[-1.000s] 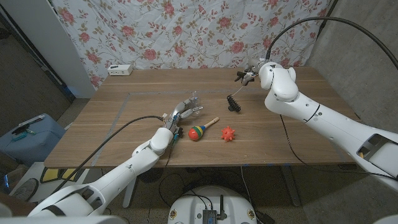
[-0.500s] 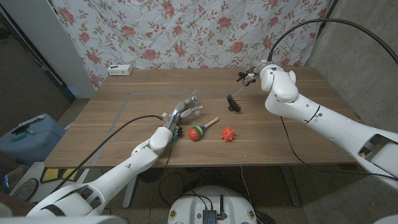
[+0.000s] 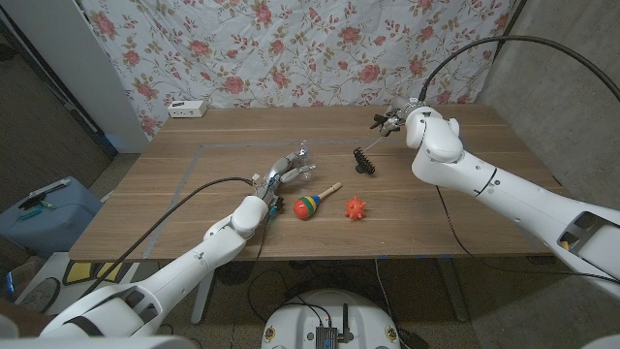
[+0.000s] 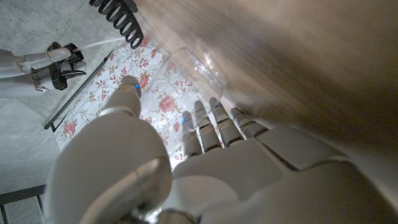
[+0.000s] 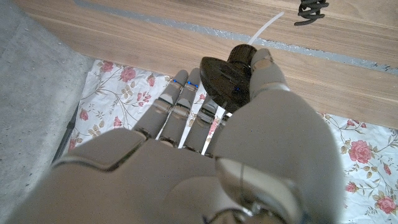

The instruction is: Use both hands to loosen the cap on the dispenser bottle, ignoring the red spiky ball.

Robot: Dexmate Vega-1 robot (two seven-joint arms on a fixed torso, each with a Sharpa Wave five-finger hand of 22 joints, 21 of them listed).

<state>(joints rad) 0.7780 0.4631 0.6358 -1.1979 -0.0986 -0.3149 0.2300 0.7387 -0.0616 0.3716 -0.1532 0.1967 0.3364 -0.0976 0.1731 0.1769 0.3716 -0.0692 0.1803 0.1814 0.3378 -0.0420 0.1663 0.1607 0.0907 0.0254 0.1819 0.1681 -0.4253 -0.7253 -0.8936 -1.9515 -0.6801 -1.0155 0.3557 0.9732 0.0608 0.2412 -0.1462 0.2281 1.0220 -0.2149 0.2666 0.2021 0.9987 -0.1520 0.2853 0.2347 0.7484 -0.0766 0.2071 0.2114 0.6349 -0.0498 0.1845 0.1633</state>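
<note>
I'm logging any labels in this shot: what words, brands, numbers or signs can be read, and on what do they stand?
None can be read.
White box at the table's far edge: any marking is too small to tell.
Clear bottle in the left hand: no label visible.
Black cap in the right hand: no print visible.

Right robot hand (image 3: 391, 119) with black cap (image 5: 225, 75) slightly farther back and right
</note>
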